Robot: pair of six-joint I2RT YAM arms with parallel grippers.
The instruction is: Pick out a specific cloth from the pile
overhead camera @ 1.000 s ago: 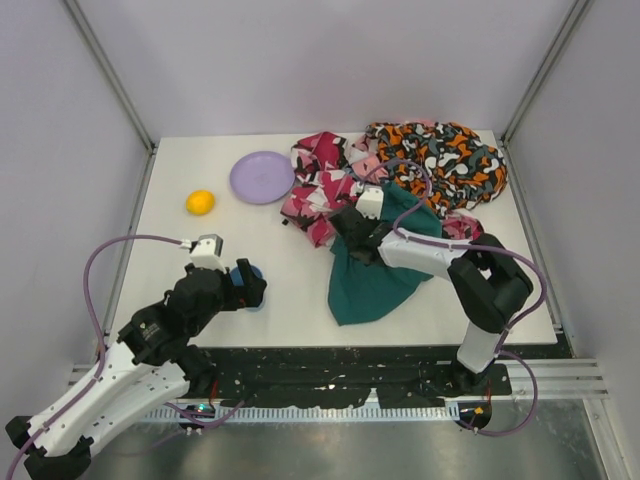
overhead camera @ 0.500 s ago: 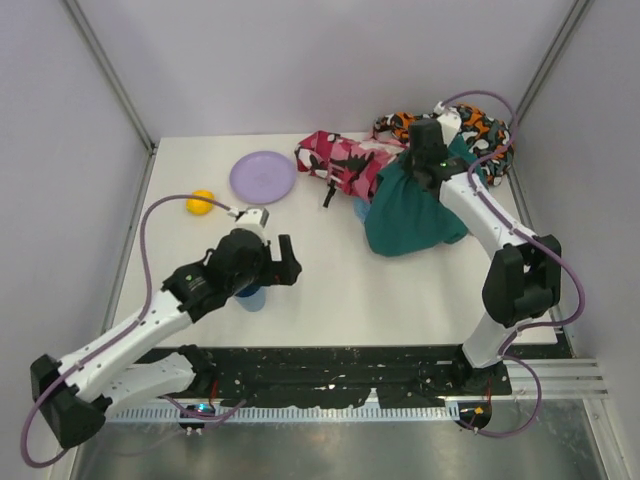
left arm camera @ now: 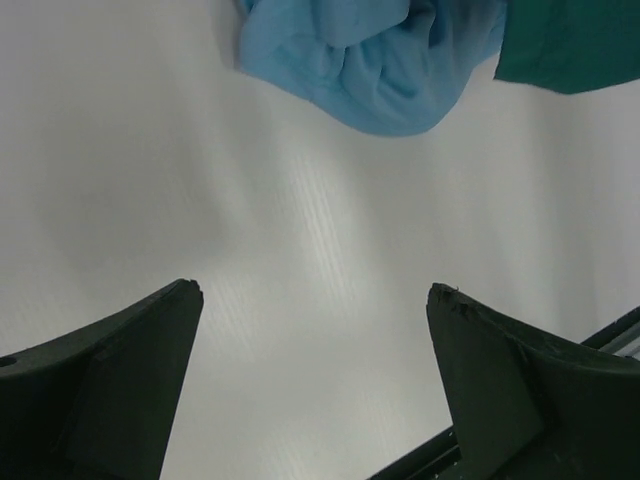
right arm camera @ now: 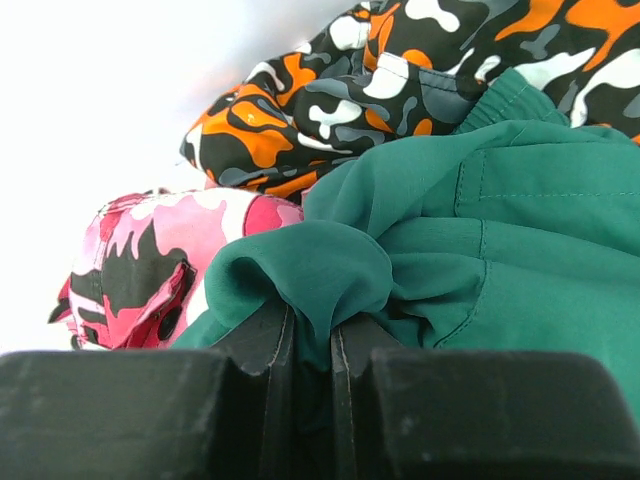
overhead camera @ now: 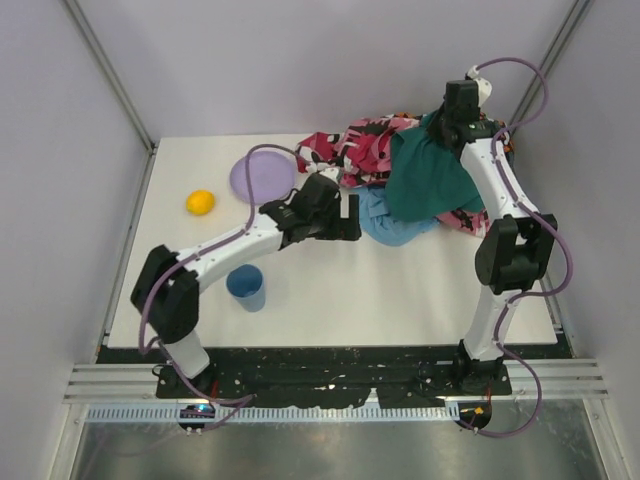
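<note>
1. Light sky-blue soft cloth (overhead camera: pixel 385 222) lies crumpled on the white surface (overhead camera: pixel 300 300), at the near edge of the pile (overhead camera: pixel 360 150). Its far-right part sits under the hanging dark teal-green cloth (overhead camera: pixel 425 180).
2. Left claw (overhead camera: pixel 350 218) is just beside the blue cloth's left edge, jaws spread wide, nothing between them. From overhead it looks apart, not touching.
3. In the left wrist view, the blue cloth lies straight ahead of the left claw, with bare surface between. The lump's long axis runs across the view, the same way the jaws open.
4. Right claw (overhead camera: pixel 462 105) is high at the far right, pressed together on a fold of the teal-green cloth and holding it up off the blue one. Pink-white-black patterned cloth (right arm camera: pixel 150 250) and orange-grey-black patterned cloth (right arm camera: pixel 400 70) lie behind.
5. Judgement: the left arm is the nearer. A short reach forward and down should do, pinching one fold rather than spanning the lump.
</note>
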